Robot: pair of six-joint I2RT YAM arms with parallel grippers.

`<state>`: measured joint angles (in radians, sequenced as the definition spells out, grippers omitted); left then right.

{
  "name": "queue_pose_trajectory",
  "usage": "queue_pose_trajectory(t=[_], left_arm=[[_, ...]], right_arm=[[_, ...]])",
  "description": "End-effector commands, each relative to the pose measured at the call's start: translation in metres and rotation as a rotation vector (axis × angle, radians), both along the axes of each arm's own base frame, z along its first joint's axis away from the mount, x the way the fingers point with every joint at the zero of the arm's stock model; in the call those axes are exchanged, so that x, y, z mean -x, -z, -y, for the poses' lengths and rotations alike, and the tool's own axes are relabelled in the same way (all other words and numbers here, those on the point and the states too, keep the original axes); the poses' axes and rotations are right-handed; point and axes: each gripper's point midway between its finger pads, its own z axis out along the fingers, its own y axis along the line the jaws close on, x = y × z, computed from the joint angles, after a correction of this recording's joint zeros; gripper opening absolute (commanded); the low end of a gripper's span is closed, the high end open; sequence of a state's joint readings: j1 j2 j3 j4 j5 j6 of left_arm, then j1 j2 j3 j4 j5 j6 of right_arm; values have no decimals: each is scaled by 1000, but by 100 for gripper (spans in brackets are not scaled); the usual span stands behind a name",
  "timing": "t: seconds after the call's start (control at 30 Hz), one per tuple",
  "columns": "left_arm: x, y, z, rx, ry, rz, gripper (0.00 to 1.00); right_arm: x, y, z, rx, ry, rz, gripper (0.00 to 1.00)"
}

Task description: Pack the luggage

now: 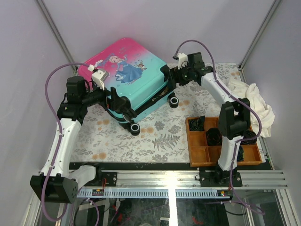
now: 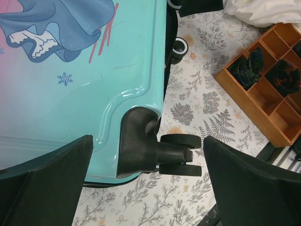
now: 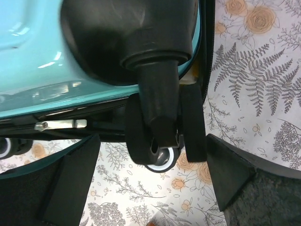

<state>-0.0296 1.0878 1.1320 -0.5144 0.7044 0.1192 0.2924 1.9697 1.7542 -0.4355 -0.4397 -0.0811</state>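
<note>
**Both hands open at the luggage's wheeled end**

The left hand [image 2: 146, 143] has its jaws spread as wide as they go and grips nothing. Its dark fingers [image 2: 51, 179] stand on either side of the luggage's near corner wheel [image 2: 181, 141] without touching it. The right hand [image 3: 153, 139] is just as wide open and also empty, with the far corner wheel [image 3: 193, 122] and its black stem hanging between its fingers.

The luggage [image 1: 134, 75] lies flat on the table [image 1: 160, 136], not fully closed, with the printed pink-to-teal shell facing up. Its long axis runs on a diagonal. The wheeled end points to the near right and the pink end points away to the far left.

A wooden tray [image 1: 196, 157] with dark items in its compartments sits to the near right of the luggage, well apart from it. A white cloth [image 1: 256, 101] is bunched to the right of the luggage, beyond the right arm.
</note>
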Motion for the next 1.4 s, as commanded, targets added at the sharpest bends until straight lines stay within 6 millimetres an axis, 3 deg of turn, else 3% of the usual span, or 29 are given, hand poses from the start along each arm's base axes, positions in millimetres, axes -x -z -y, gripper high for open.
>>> queue_pose_trajectory(t=[0.0,0.17,0.3,0.43,0.63,0.73,0.83,1.0,1.13,1.27,1.37], left_arm=[[-3,-12,1,27,9,55,100],[-4,-12,1,32,7,55,100],[-4,-13,1,33,6,56,100],[-4,-12,1,33,5,55,100],[-4,-12,0,34,3,56,100],[-5,-13,0,34,1,59,100],[-7,-12,0,32,-1,57,100],[-8,-11,0,36,0,47,100],[-9,-8,1,37,1,40,100],[-10,-9,-1,32,-4,44,100],[-9,-10,0,33,-4,44,100]], right_arm=[[-16,-15,-3,72,10,97,96],[-23,-14,-2,105,18,113,76],[-23,-28,-2,98,26,143,42],[-16,-62,-7,49,23,188,2],[5,-130,-10,-43,25,256,0],[19,-152,-7,-62,20,278,0],[30,-149,1,-33,24,278,0],[26,-101,18,91,41,242,0],[17,-84,13,90,31,199,0],[22,-112,-6,-14,-27,214,0],[21,-131,-3,-15,-17,280,0]])
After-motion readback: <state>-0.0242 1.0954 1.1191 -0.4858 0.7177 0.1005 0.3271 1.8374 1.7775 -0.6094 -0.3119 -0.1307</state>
